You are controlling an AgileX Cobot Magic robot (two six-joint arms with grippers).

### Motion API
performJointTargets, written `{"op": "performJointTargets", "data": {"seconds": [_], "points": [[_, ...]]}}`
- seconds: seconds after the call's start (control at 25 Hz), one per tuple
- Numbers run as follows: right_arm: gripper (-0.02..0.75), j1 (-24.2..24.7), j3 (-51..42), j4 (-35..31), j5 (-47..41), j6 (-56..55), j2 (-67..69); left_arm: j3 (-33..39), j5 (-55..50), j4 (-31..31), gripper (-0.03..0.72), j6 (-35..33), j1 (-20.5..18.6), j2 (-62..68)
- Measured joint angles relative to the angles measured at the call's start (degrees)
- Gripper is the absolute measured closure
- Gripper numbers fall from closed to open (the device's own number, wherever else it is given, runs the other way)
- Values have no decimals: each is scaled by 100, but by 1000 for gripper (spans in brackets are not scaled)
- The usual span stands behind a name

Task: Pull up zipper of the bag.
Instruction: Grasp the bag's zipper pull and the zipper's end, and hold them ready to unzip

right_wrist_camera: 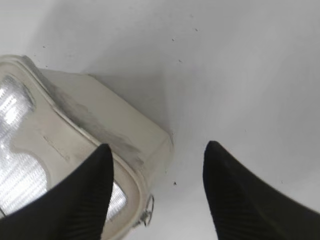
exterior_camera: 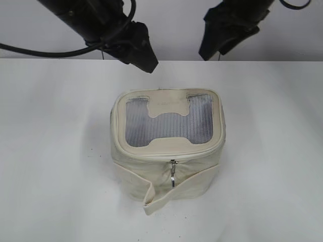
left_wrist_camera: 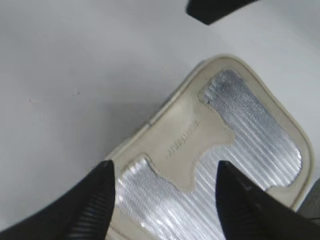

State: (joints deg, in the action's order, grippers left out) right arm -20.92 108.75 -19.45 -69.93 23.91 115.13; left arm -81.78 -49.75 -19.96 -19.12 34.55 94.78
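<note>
**Both claws spread above the bag, pull tab on the far front face**

Exterior view: one bag (exterior_camera: 167, 146) stands mid-table (exterior_camera: 50, 151). The zipper (exterior_camera: 169, 157) runs crosswise under its top rim; one silver pull tab (exterior_camera: 173, 174) hangs on the camera-facing side, away from both arms. The left gripper (exterior_camera: 144, 58) looks nearer the bag than the right gripper (exterior_camera: 212, 48).

Left wrist view: spread fingers straddle the mesh top (left_wrist_camera: 260, 130).

Right wrist view: spread fingers hang over a corner, with a metal ring (right_wrist_camera: 148, 212) just below.
</note>
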Motion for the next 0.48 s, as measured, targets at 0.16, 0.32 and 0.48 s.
{"op": "performJointTargets", "data": {"seconds": [0.16, 0.32, 0.48], "points": [[289, 400, -882, 42, 7, -11, -479, -940, -366, -42, 205, -612, -15, 764], [289, 718, -1792, 42, 7, -117, -953, -1945, -910, -344, 204, -1136, -20, 1608], [289, 863, -2580, 42, 8, -439, -1306, -2777, -1406, -768, 191, -1481, -20, 2347]]}}
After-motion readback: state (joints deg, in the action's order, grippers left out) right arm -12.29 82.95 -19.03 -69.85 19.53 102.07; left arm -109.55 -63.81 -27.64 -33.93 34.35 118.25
